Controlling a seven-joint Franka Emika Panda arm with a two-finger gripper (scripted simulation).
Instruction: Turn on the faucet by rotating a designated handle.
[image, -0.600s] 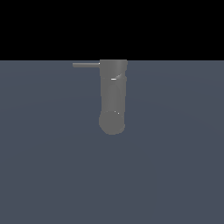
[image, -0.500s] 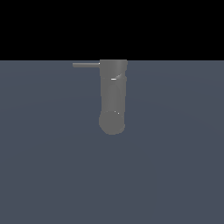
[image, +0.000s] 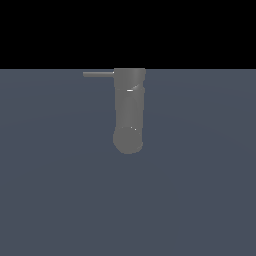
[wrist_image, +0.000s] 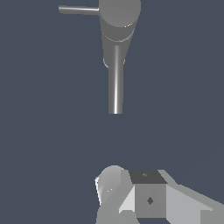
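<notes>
The faucet is a thick matte grey cylinder with a rounded near end and a few tiny white glints. It stands in the middle of the exterior view. The handle is a thin grey rod sticking out from the faucet's far end toward the exterior view's left. The wrist view shows the faucet with a narrower spout, and the handle beside it. My gripper shows only in the wrist view, as grey blocky parts well apart from the faucet, touching nothing. How its jaws stand is unclear.
A flat blue-grey floor lies all around the faucet. A black background fills the space beyond the floor's far edge.
</notes>
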